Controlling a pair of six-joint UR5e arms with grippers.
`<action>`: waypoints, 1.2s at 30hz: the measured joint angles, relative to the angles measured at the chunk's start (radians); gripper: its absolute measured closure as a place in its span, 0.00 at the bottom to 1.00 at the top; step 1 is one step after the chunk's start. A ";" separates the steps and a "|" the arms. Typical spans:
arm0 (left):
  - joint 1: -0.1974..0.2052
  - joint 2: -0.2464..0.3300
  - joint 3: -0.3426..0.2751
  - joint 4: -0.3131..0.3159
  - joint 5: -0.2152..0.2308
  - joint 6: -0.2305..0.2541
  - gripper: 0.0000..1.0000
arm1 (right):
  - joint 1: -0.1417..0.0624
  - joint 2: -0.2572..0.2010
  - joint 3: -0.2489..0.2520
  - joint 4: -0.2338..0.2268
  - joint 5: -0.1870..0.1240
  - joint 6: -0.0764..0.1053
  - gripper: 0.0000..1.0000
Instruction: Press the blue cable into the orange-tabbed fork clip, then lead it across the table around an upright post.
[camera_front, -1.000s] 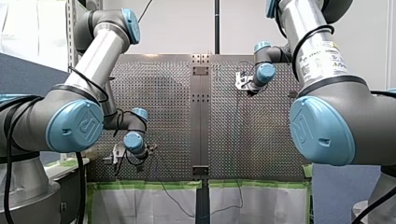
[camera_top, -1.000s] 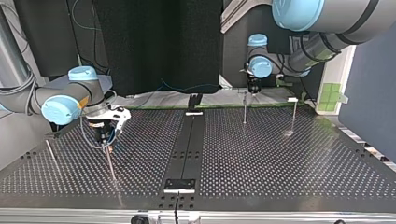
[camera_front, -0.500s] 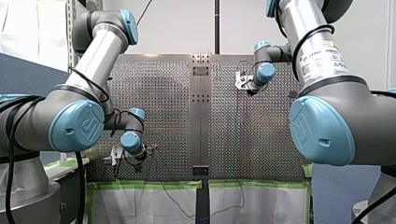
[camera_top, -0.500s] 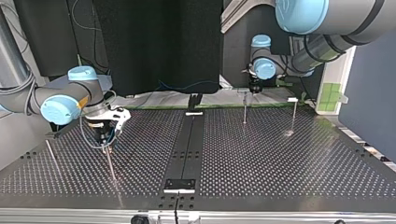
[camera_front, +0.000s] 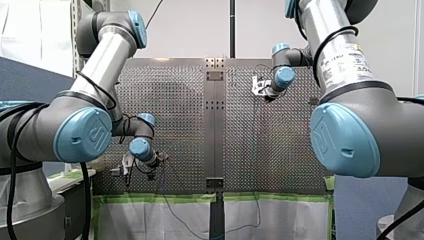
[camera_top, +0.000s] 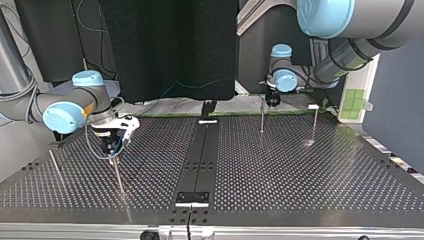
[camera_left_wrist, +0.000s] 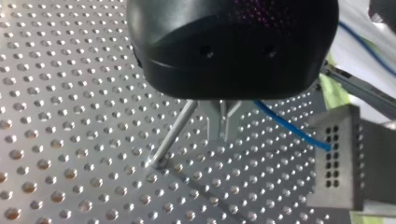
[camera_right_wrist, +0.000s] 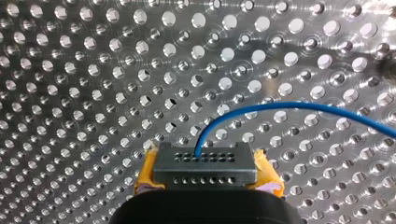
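Metal fingers (camera_left_wrist: 214, 122) of the left claw (camera_left_wrist: 225, 139), nearly closed, have been shifted slightly within the last second, the post (camera_left_wrist: 173, 135) just beside them and the blue cable (camera_left_wrist: 292, 128) trailing alongside, so routing is judged underway; a grey block (camera_right_wrist: 205, 161) is just beside the right claw (camera_right_wrist: 205, 176).

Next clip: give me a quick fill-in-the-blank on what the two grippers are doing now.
The clip beside my right gripper has ___ tabs.
It is a grey perforated block that a ___ cable enters.
Beside my left gripper stands a thin metal ___.
Missing: yellow; blue; post.
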 joint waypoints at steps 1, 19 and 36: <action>0.002 0.000 0.002 0.000 0.000 -0.002 0.99 | 0.000 0.000 0.000 0.000 0.000 0.000 1.00; 0.026 0.000 0.028 -0.036 0.076 -0.050 0.99 | 0.002 -0.003 0.000 0.000 0.001 0.000 1.00; 0.029 0.001 0.029 -0.060 0.071 -0.052 0.99 | 0.001 -0.003 0.000 0.000 0.005 0.000 1.00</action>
